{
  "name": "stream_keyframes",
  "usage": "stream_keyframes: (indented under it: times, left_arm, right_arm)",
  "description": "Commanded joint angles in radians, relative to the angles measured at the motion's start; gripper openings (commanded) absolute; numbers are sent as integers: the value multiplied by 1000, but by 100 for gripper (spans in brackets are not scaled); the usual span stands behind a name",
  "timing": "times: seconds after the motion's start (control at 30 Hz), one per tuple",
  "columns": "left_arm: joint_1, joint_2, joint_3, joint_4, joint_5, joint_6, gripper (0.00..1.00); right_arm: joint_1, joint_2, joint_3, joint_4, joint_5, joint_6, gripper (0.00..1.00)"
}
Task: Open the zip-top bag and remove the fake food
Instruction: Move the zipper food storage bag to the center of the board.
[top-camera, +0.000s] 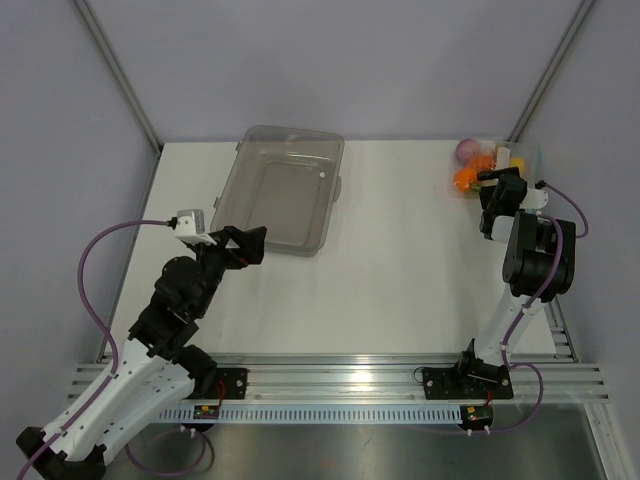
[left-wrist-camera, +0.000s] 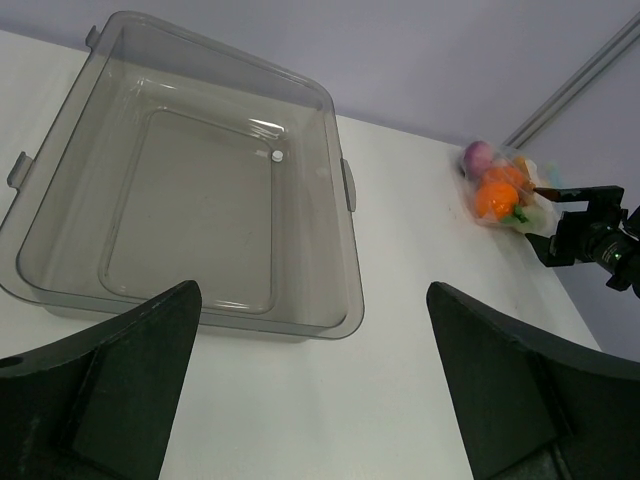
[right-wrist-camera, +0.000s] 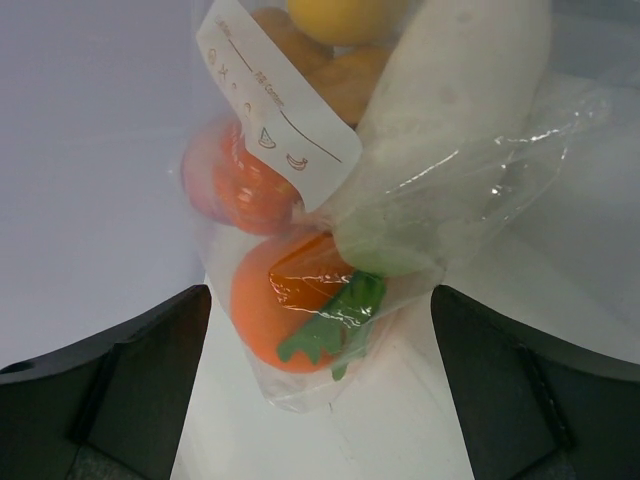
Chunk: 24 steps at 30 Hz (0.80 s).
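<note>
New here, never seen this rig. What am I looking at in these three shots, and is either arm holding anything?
Two small robot arms are bolted at the near edge of a white table. The overhead shot comes from a fixed camera above and behind them; the other two come from cameras on each wrist, so the dark shapes at the bottom are that arm's own fingers.

The left gripper is open beside an empty smoky-grey tray. The right gripper is open, right up against the zip-top bag in the far right corner. The fake food is inside the bag. Neither arm holds anything.
</note>
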Motion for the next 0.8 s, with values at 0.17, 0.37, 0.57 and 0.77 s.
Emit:
stream_keyframes:
  times: [0.17,0.37,0.57,0.77]
  left_arm:
    - [-5,2,-4,63,3,14,99]
    - [-5,5,-2,65,9,17,99]
    - [-5,11,-1,63,11,19,99]
    - [-5,13,4,59,15,16,99]
  right_arm:
    - [-3,49,112,-4,26,-12,99]
    - [-2,87,173,-52,1,1,75]
    - [-3,87,150,-18,-11,10,33]
    - [-2,52,124,13,-66,-16,0]
